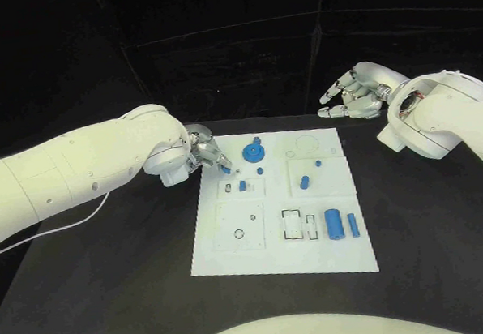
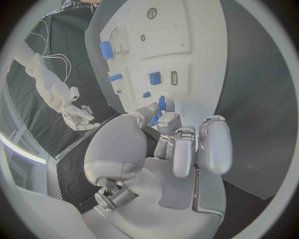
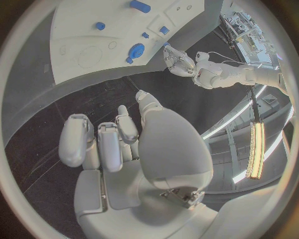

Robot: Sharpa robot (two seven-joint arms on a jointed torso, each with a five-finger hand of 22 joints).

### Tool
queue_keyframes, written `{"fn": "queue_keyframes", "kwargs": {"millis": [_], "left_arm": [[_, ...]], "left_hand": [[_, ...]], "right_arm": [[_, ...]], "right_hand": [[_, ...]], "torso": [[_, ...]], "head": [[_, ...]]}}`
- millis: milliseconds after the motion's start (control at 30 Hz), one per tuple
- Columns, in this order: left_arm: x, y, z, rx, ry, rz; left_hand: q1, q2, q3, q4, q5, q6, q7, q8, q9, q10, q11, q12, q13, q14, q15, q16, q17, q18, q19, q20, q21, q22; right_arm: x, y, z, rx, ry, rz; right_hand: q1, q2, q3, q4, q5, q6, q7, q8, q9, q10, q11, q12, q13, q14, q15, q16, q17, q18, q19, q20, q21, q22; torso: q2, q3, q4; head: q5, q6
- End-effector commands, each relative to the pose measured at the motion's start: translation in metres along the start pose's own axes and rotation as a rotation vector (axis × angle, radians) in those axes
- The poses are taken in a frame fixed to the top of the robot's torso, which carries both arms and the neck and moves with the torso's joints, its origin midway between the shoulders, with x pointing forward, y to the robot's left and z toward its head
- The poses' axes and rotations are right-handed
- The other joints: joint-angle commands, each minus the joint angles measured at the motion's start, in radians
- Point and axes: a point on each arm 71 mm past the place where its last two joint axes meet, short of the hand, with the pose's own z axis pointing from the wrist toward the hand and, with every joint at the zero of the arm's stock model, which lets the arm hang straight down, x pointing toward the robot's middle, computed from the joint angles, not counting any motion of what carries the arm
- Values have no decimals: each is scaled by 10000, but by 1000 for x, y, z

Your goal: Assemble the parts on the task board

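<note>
Two hands in my view: my left hand (image 1: 202, 153) pinches a small blue part (image 2: 162, 103) over the white board's (image 1: 242, 252) far left corner; my right hand (image 1: 355, 93) hovers off the board's far edge, fingers curled, empty.

White task board (image 1: 234, 249) flat mid-table; small blue parts (image 1: 334, 223) scattered on it.

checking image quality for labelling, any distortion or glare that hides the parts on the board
Head view: straight lines hold, the task board is bright under even light, its blue parts crisp, surroundings black. Left wrist view: fisheye bends the board's edges, and the left hand covers part of the board. Right wrist view: same bending; a bright light strip glares at the rim, away from the board.
</note>
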Motion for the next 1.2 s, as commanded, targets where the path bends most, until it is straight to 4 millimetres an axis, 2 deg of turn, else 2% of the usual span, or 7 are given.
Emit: {"fn": "queue_keyframes", "kwargs": {"millis": [33, 167, 300, 433, 833, 967, 1200], "left_arm": [[2, 0, -3, 427, -831, -716], [13, 3, -6, 600, -989, -748], [20, 4, -7, 721, -1157, -506], [23, 5, -8, 706, -1318, -140], [33, 11, -6, 246, -1215, 709], [37, 14, -5, 101, -1136, 921], [42, 15, -4, -3, -1042, 1127]], "left_hand": [[-121, -10, 1276, -1206, 36, -8, -70, 41, 29, -60, -21, -125, -123, 1040, -22, 31, 2635, -35, 165, -4, -42, 202], [-132, -30, 1309, -1210, 43, -15, -74, 62, 37, -83, -26, -180, -186, 1040, -27, 31, 2635, -33, 163, -8, -50, 195], [-140, -46, 1328, -1212, 45, -18, -77, 76, 42, -78, -29, -183, -193, 1040, -29, 31, 2635, -34, 166, -11, -46, 201], [-146, -59, 1347, -1213, 46, -18, -80, 92, 47, -70, -32, -182, -197, 1040, -32, 31, 2635, -34, 166, -13, -48, 200], [-184, -84, 1387, -1195, 42, -20, -88, 135, 62, -77, -39, -242, -275, 1040, -38, 31, 2635, -32, 165, -19, -57, 192], [-266, -169, 1424, -1162, 30, 17, -131, 262, 112, -15, -68, -183, -231, 1040, -59, 31, 2635, -30, 165, -33, -65, 191], [-266, -170, 1425, -1161, 30, 17, -132, 263, 112, -14, -69, -182, -231, 1040, -60, 31, 2635, -30, 165, -33, -65, 191]], "right_arm": [[-1, 0, 0, -29, 57, -56], [-1, 0, 0, 1, 58, -61], [-1, 0, 0, 9, 61, -63], [-1, 0, 1, 7, 67, -63], [-1, -1, 1, 26, 64, -65], [-1, -1, 1, 27, 53, -64], [-1, -1, 1, 9, 35, -60]], "right_hand": [[84, 27, 25, 62, 37, -61, -14, 56, -6, -45, -14, 31, 4, 551, -53, -42, 418, 187, -63, -3, -62, -9], [112, 40, 33, 75, 148, -68, -14, 72, -7, -55, -17, 23, -6, 552, -55, -45, 422, 189, -63, -6, -70, -18], [130, 42, 36, 89, 253, -81, -13, 82, -9, -62, -17, 19, -12, 553, -56, -51, 420, 189, -61, -8, -74, -20], [135, 44, 38, 94, 281, -84, -13, 86, -10, -59, -17, 24, -9, 553, -57, -53, 419, 188, -59, -9, -73, -16], [145, 48, 41, 104, 338, -88, -13, 94, -10, -63, -17, 22, -12, 555, -57, -51, 426, 187, -56, -10, -74, -15], [145, 48, 41, 104, 338, -88, -13, 94, -10, -63, -17, 22, -12, 555, -57, -51, 426, 187, -56, -10, -74, -15], [146, 48, 41, 104, 338, -88, -13, 94, -10, -63, -17, 22, -13, 555, -57, -51, 426, 187, -56, -10, -74, -15]], "torso": [[-1, 9, 15], [0, -10, 19], [0, -7, 28], [4, 3, -14], [9, -1, 0], [3, -11, 11], [5, -6, -5]], "head": [[18, -18], [33, -33], [73, -38], [124, -55], [104, -110], [99, -126], [129, -153]]}}
